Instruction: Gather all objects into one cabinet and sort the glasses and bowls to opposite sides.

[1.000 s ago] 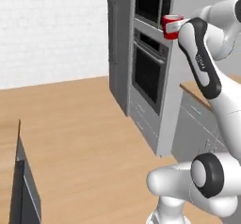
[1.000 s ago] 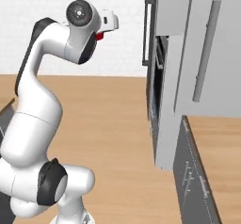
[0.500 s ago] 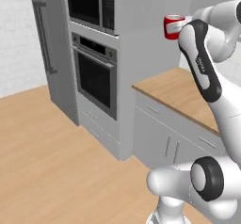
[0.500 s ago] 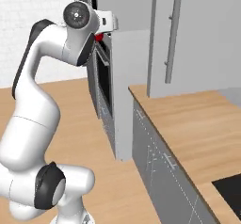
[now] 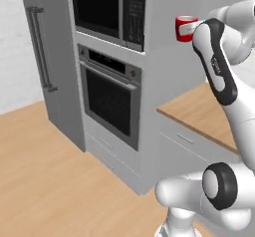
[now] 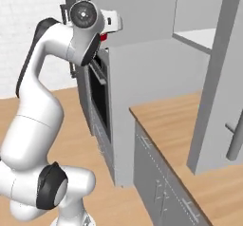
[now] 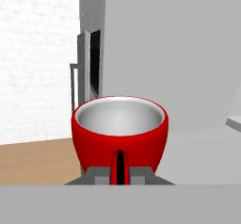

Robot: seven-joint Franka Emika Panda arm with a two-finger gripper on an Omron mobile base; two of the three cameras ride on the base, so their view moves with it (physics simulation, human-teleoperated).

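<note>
My gripper is shut on the small red cup, which has a pale inside and a thin handle running down between the fingers. In the left base view the red cup is held high beside the white forearm, in front of the tall grey oven column. A sliver of the cup shows under the hand in the right base view. The wall cabinet stands open at the upper right, with its white shelf board and a grey door panel. The mugs and the dark bowl are out of view.
A tall grey column holds a microwave above a built-in oven, with a grey fridge to its left. A wooden counter on white base cabinets runs to the right. Wooden floor lies in front.
The whole picture has shifted as the base moved: the oven column slid left, and the open wall cabinet came into view. The cup stays held high in the gripper.
</note>
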